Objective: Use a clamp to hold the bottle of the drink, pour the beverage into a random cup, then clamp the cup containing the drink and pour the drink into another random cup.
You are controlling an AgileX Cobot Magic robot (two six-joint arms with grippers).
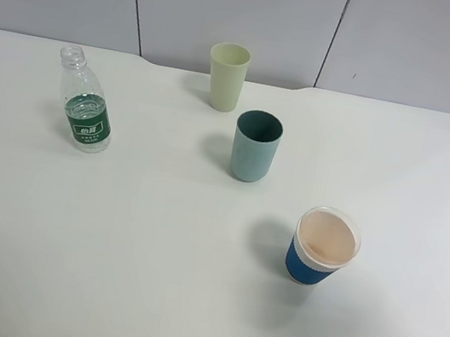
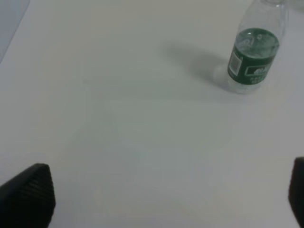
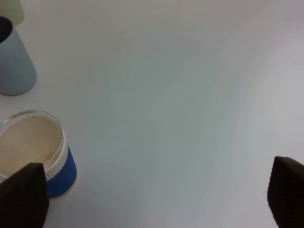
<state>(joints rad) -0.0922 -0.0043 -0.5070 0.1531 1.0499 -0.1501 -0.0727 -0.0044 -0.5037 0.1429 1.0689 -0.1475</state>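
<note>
Standing upright and uncapped near the far left of the white counter, the small clear bottle is well apart from the three cups and nothing touches it. The teal tumbler sits near the middle, the pale yellow-green tumbler just behind it, and a blue-sleeved paper cup nearer the front right. The left gripper has its jaws spread wide over bare counter, the bottle ahead of them and off to one side; the right gripper is likewise spread wide, with the paper cup beside one fingertip.

The bottle looks light, with only a low level of clear liquid, and its thin plastic wall will likely give under a hard squeeze. With no cap, any tilt spills. The labelled waist looks the best place to grip: it offers more friction than the smooth shoulder or ribbed neck.
</note>
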